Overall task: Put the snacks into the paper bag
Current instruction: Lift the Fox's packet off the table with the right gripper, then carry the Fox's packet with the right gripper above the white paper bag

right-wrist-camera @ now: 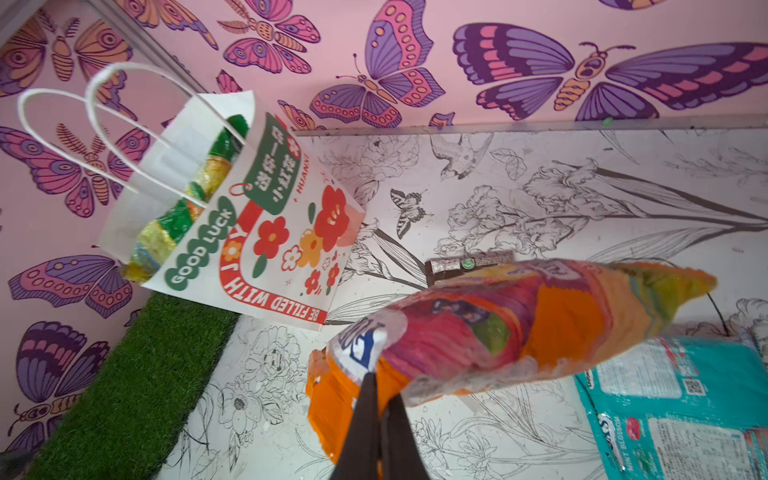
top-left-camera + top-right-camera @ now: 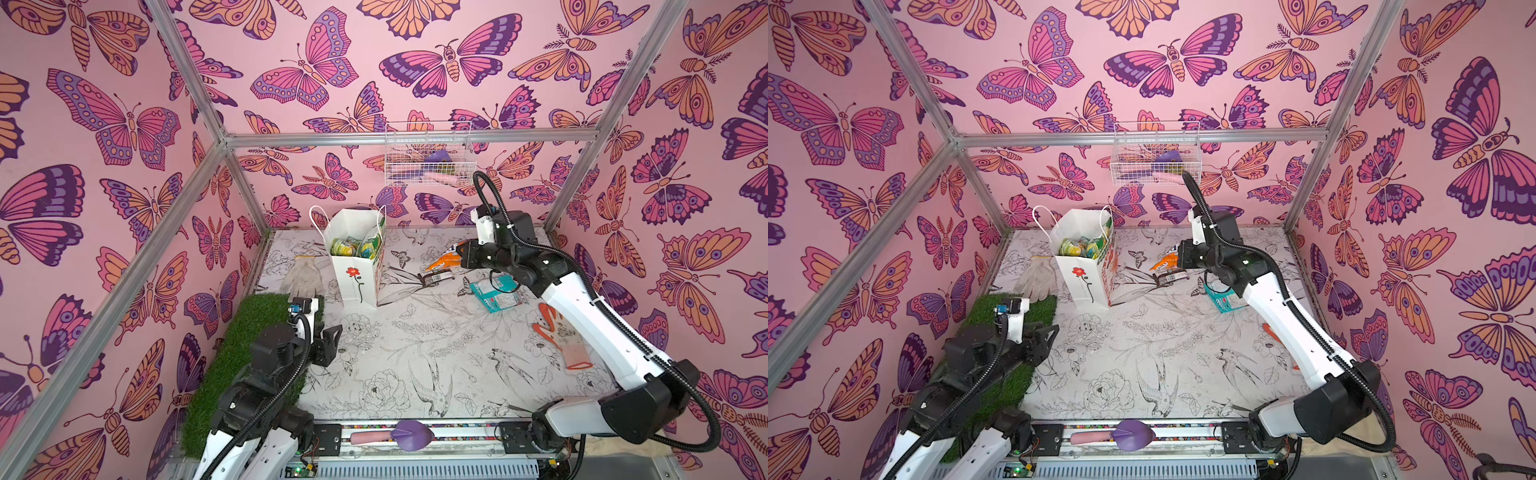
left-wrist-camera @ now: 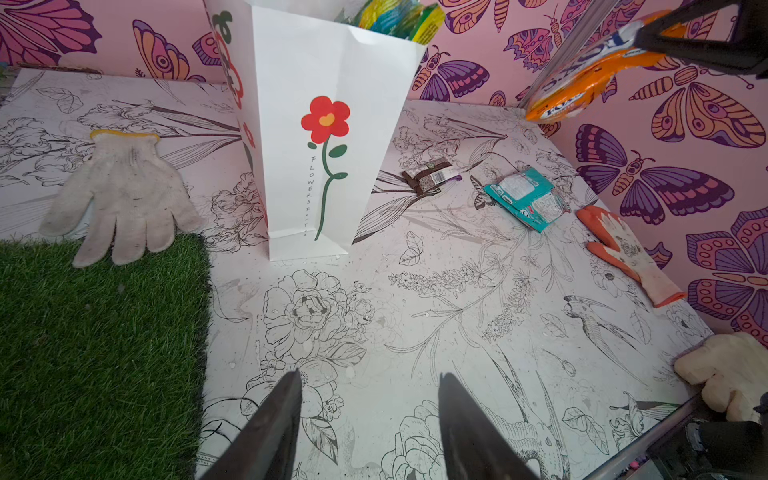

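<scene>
We see the right fingers pinched tight on one end of the orange FOX'S bag. It hangs clear of the surface toward the far edge, to the right of the paper bag and not over its mouth. The paper bag stands upright near the far left corner of the surface, mouth open, with yellow-green packets inside. Beneath the held bag the dark brown bar lies flat on the surface, and the teal packets lie just to its right, toward the right edge. The left fingers stand moderately apart and hold nothing, high over the surface by the left edge, beside the green grass mat. A white glove lies left of the paper bag, its tips overlapping the mat. An orange glove lies along the right edge.
</scene>
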Robot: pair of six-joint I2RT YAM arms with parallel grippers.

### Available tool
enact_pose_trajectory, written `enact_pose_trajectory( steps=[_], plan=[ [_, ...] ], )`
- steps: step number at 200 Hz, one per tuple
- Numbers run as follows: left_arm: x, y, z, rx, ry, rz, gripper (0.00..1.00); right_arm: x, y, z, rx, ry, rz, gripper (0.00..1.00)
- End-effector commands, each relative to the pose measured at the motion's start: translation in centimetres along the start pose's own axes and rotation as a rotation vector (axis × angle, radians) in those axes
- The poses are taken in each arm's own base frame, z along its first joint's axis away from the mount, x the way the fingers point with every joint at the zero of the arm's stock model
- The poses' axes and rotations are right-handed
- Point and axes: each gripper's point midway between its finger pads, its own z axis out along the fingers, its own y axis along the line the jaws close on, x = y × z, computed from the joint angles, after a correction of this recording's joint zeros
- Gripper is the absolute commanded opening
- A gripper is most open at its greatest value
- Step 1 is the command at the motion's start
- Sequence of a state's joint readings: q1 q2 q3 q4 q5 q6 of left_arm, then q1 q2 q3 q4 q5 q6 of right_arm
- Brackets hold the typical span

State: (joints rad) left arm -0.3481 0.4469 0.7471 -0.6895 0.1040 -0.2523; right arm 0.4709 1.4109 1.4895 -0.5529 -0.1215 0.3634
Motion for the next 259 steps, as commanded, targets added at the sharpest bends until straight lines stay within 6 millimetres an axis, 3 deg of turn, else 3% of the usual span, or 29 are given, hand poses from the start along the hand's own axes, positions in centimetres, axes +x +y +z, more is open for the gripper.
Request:
enact_pose_trajectory(
  steps=[1, 110, 184, 209, 215, 259],
  plan=[
    [0.8, 0.3, 0.0, -0.014, 0.018, -0.002, 0.55, -2.7, 2.8, -3.0, -0.049, -0.091, -0.075, 0.0],
    [0.7, 0.3, 0.0, -0.015, 0.014, -0.002, 0.55, -4.4, 10.2, -5.7, -0.158, -0.131, -0.251, 0.0],
    [0.7, 0.3, -0.1, -0.015, 0.013, -0.003, 0.55, -4.6, 14.9, -5.9, -0.212, -0.119, -0.368, 0.0],
    [0.6, 0.3, -0.1, -0.014, 0.011, 0.0, 0.55, -4.9, 17.1, -6.8, -0.257, -0.129, -0.408, 0.0],
    [0.7, 0.3, -0.1, -0.015, 0.013, -0.001, 0.55, -4.4, 17.5, -5.5, -0.26, -0.104, -0.417, 0.0],
    [0.7, 0.4, -0.1, -0.016, 0.014, -0.001, 0.55, -4.4, 21.5, -6.1, -0.344, -0.11, -0.469, 0.0]
  ],
)
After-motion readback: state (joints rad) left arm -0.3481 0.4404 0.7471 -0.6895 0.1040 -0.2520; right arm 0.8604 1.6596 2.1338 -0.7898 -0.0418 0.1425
